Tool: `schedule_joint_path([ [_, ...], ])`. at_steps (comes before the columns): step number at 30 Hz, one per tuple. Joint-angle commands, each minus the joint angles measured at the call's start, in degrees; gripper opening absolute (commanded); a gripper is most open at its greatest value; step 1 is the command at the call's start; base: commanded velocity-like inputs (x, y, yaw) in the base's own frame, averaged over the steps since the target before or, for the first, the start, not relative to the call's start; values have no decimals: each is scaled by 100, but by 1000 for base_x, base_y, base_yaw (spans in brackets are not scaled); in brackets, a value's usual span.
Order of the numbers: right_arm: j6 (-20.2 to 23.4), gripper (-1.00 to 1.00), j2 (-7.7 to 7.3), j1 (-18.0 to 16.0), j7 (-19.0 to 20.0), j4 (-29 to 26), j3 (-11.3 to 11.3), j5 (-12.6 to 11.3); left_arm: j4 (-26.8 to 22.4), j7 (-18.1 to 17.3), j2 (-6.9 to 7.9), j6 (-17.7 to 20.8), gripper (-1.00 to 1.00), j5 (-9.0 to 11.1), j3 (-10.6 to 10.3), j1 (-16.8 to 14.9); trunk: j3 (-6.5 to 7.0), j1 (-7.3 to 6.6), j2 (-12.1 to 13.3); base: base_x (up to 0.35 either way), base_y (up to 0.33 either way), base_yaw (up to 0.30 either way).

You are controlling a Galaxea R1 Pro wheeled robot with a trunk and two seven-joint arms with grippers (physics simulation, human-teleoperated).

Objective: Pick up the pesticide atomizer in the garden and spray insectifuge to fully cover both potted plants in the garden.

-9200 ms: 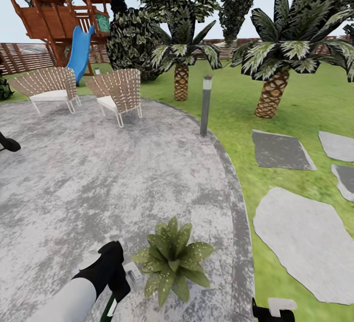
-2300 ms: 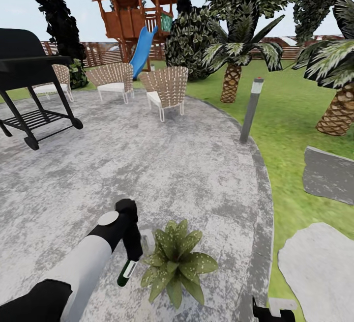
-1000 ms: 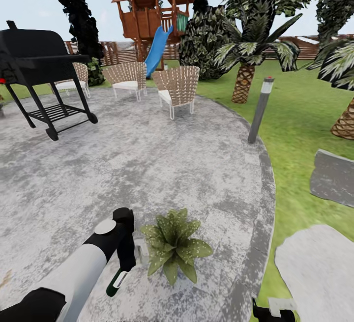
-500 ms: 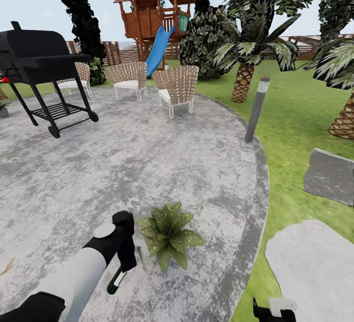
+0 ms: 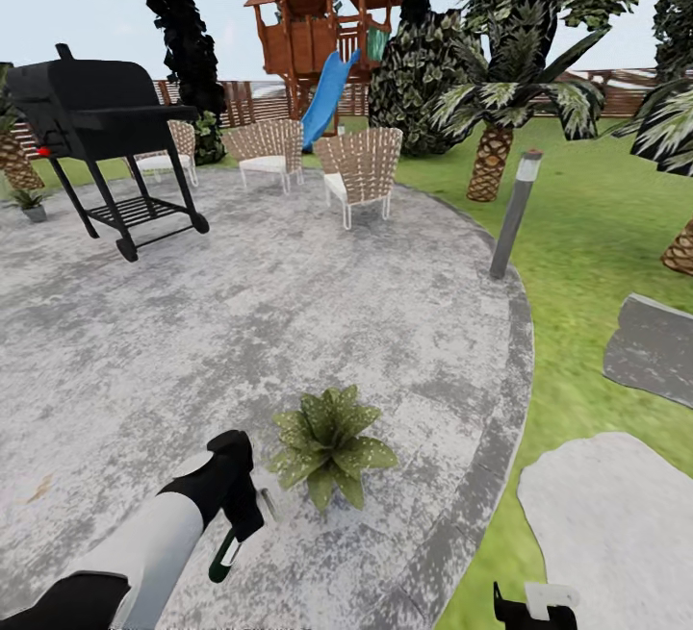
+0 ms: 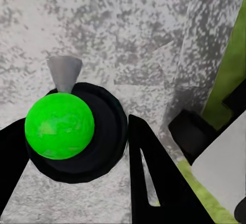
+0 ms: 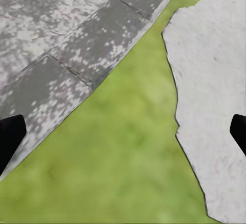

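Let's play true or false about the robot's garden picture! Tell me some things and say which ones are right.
1. The left end effector holds the pesticide atomizer. True.
2. The potted plant sits on the grass. False: it sits on the grey stone patio.
3. A black grill stands on the patio, on the far left side. True.
4. The slide on the wooden playhouse is red. False: it is blue.
5. The right end effector is holding a leaf. False: its fingers are open with nothing between them, above grass and a stepping stone.
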Motion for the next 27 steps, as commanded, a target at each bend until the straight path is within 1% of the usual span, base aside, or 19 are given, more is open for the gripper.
schedule_joint_path([
  [1,-20,100,0,-4,-26,7,-29,61,0,108,-16,47,-100,70,17,-2,-5,-1,-2,-1,0,257],
  [3,-19,100,0,-4,-26,7,-29,61,8,215,-46,44,-100,255,38,-2,-5,-1,-2,0,0,115],
  [4,-19,100,0,-4,-26,7,-30,61,27,235,-62,40,-100,321,41,2,-5,-1,-2,0,0,40],
  [5,-19,100,0,-4,-26,7,-34,61,90,250,-73,33,-100,345,43,58,-5,-1,-2,0,0,20],
  [7,-20,100,0,-4,-26,7,-37,61,140,314,-80,11,-100,360,39,188,-5,-1,-2,0,0,9],
  [8,-20,100,0,-4,-26,7,-37,61,165,412,-88,-5,-100,370,38,242,-5,-1,-2,0,0,3],
  [10,-20,100,0,-4,-26,7,-38,61,178,636,-149,-18,-100,391,42,287,-5,-1,-2,3,0,1],
  [12,-20,100,0,-4,-26,7,-38,61,166,704,-214,-21,-100,397,48,298,-5,-1,-2,64,-28,0],
  [15,-20,100,0,-4,-26,7,-38,61,130,741,-298,-21,-100,400,53,302,-5,-1,-2,190,-152,0],
  [18,-20,100,0,-4,-26,7,-31,62,122,752,-315,-15,-100,400,54,302,-11,-1,-2,230,-193,84],
  [21,-20,100,0,-4,-26,7,-29,61,174,754,-340,-14,-100,405,54,305,-24,-1,-2,136,-109,208],
  [27,-19,100,1,-4,-26,7,-29,64,190,754,-348,-14,-100,401,54,305,-52,-1,-2,10,-8,232],
])
